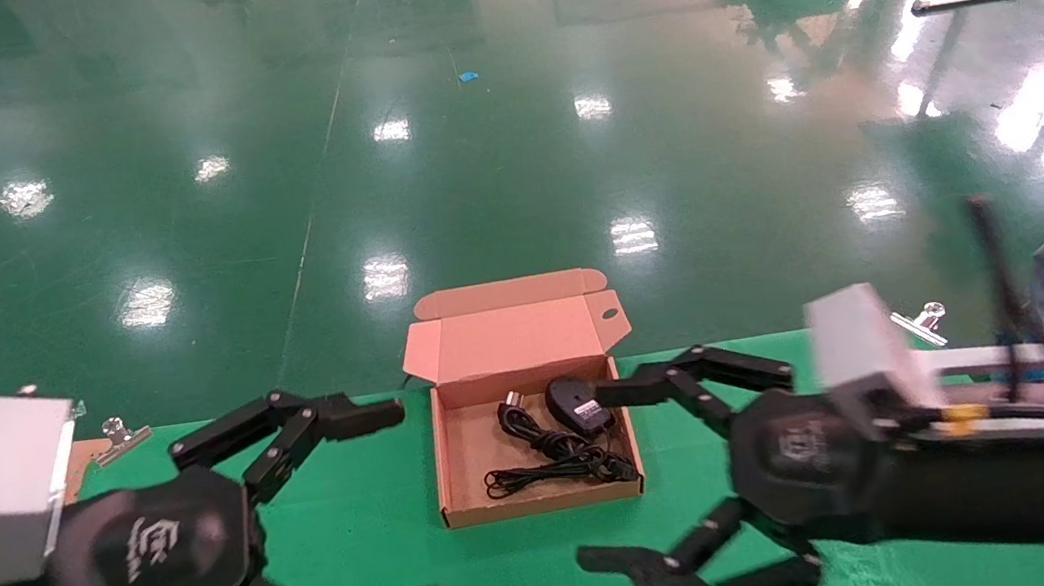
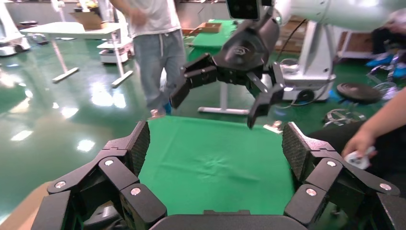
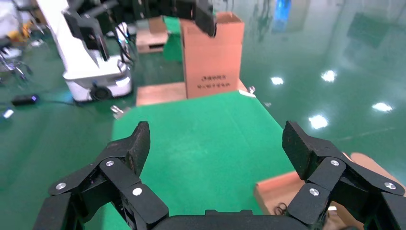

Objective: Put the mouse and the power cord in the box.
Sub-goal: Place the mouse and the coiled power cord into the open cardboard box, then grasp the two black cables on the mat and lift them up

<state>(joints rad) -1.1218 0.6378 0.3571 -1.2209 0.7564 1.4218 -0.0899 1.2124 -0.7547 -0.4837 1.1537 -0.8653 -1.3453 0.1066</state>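
Both grippers empty, fingers spread wide, raised over the green table cloth (image 1: 390,512) on either side of the box.

Left gripper (image 1: 390,512): at about 8 o'clock from the box, fingers pointing toward the right gripper. Nothing between the fingers (image 2: 136,148); the left wrist view shows only bare cloth (image 2: 215,167) there, with the right gripper (image 2: 225,91) across the table.

Right gripper (image 1: 596,475): at about 4 o'clock from the box, fingers pointing back at the left one. Upper fingertip hangs at the box's right wall, close to the mouse; I cannot tell whether it touches. In the right wrist view the fingers (image 3: 301,143) frame bare cloth (image 3: 201,139) and a corner of the box (image 3: 277,191).

Box (image 1: 449,464): open, lid tipped back toward 12 o'clock, sitting at the far middle of the table.

Mouse (image 1: 577,405): inside the box, in the far right corner, long axis running roughly 11 to 5 o'clock, pale label facing up.

Power cord (image 1: 553,450): inside the box, bundled, just beside the mouse at its 8 o'clock. Metal-tipped plug (image 1: 513,400) points toward 12 o'clock; the rest of the bundle lies across the near half, running 9 to 3 o'clock.
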